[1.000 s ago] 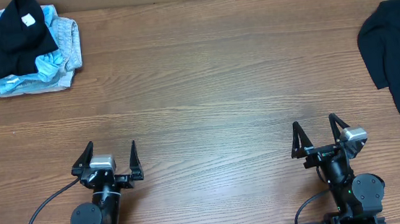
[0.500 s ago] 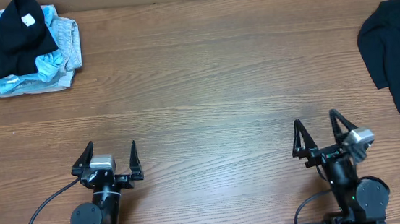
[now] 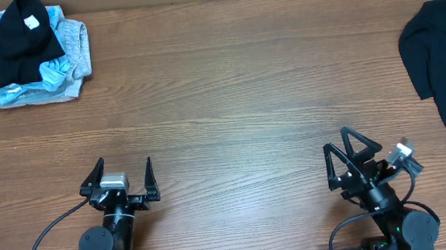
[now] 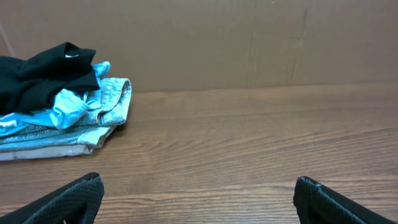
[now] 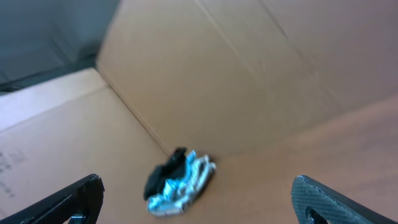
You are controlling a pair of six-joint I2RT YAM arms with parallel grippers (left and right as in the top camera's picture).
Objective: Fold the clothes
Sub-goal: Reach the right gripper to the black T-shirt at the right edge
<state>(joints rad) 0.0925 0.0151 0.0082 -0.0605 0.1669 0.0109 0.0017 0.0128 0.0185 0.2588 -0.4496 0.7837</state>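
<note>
Currently: white label (image 3: 32, 22), unreadable, on folded black cloth garment (image 3: 10, 46); large black soft-fabric garment (image 3: 444, 65) far right; left gripper (image 3: 123, 161), right gripper (image 3: 345, 151) gaping, empty.

The right gripper (image 5: 200, 204) has its fingertips wide apart. Far ahead, slightly left of its midline, a black and pale blue pile of garments (image 5: 180, 182) lies on the table (image 5: 336, 146) below a blurred cardboard wall (image 5: 205, 81).
</note>
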